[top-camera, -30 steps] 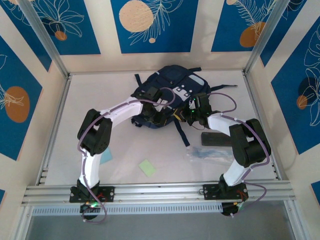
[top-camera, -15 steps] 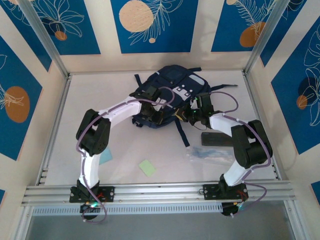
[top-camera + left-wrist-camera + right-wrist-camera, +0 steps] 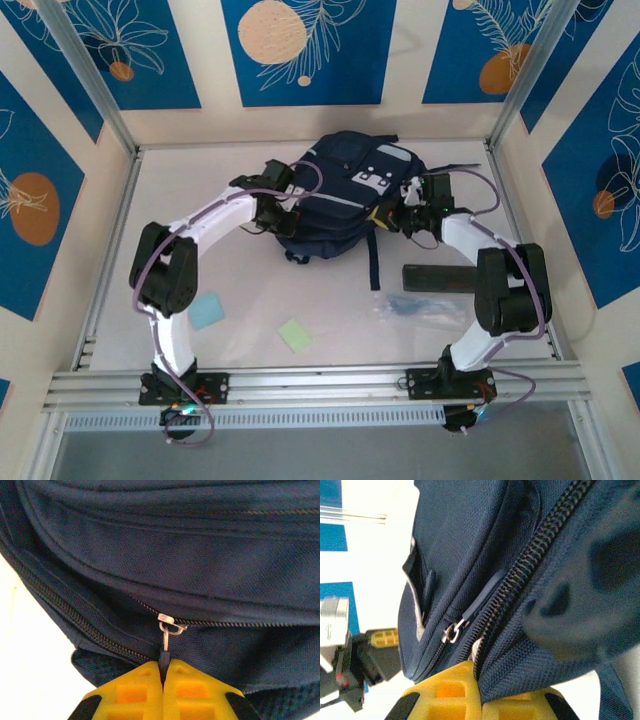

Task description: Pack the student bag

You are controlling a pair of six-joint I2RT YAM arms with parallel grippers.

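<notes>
Left arm [image 3: 215,222]: rises from the lower left of the top view, elbow out left, forearm reaching right to the left side of the student bag [image 3: 345,195].
Left gripper [image 3: 163,675]: yellow fingers pressed together on a zipper pull [image 3: 163,652], shown close up by the left wrist view.
Right arm [image 3: 470,235]: folded at the right edge, forearm angled up-left to the bag's right side.
Right gripper [image 3: 479,685]: closed, pinching bag fabric beside a coarse zipper [image 3: 530,565].
Student bag: upper centre of the table [image 3: 200,190], grey patches up, between both grippers.
Top view extras: black flat case [image 3: 440,278], green note [image 3: 296,334] and blue note [image 3: 207,311] lie lower on the table.
</notes>
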